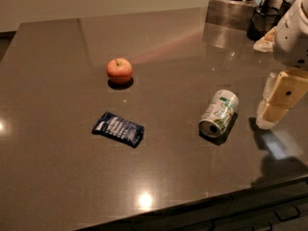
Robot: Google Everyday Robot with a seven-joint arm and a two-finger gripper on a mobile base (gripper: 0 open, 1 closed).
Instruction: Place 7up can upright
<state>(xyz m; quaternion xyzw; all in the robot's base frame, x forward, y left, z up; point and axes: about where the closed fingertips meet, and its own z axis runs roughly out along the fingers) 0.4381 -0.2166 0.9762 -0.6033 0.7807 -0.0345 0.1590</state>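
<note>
Starting at the left, a flat dark-blue plastic snack packet (pixel 118 129) w/ white print is noted lying on the dark grey-brown polished countertop (pixel 57 177), toward the front. Behind it, well apart, a round red-and-yellow apple (pixel 119 70) is recorded, stem up. Right of centre, the small white-and-green aluminium 7up can (pixel 219 113) is found on its side, not upright. One silver end is turned toward the front-left and the body is angled back to the right. It rests on the countertop, apart from all other items. At the right edge, the robot's cream-and-tan gripper (pixel 269 115) is seen well above the countertop, near the can's right side but not touching it. The white arm (pixel 293 32) rises above it. The gripper is open. At back right, approx. against the wall, a square metal container (pixel 230 12) is noted.
</note>
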